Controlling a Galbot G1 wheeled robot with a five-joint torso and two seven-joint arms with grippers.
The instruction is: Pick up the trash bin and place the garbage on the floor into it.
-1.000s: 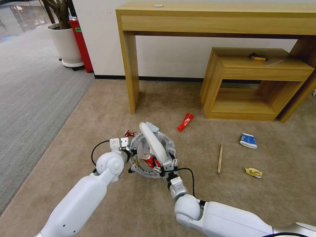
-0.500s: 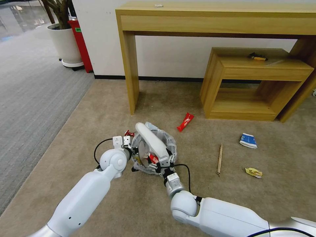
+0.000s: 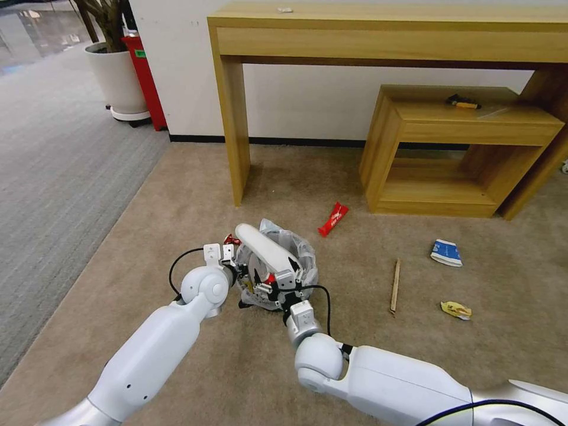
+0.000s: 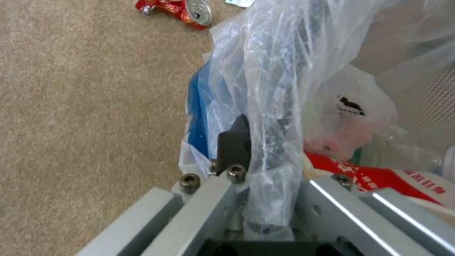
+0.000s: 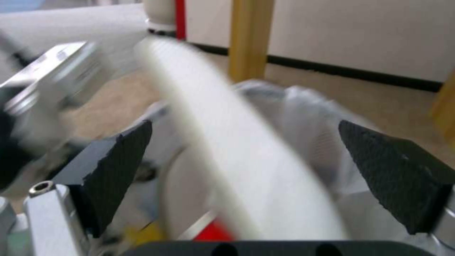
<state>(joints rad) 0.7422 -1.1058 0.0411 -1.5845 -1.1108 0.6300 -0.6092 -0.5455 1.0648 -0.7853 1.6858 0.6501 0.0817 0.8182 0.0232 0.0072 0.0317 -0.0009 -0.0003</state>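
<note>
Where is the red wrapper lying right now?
In the head view the red wrapper lies on the beige carpet, just beyond and right of the trash bin, in front of the low wooden shelf.

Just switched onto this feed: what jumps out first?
A white slipper sticks out of the trash bin at centre floor, the open right gripper by its heel. The left gripper pinches the bin's rim. A red wrapper, stick and carton lie to the right.
</note>
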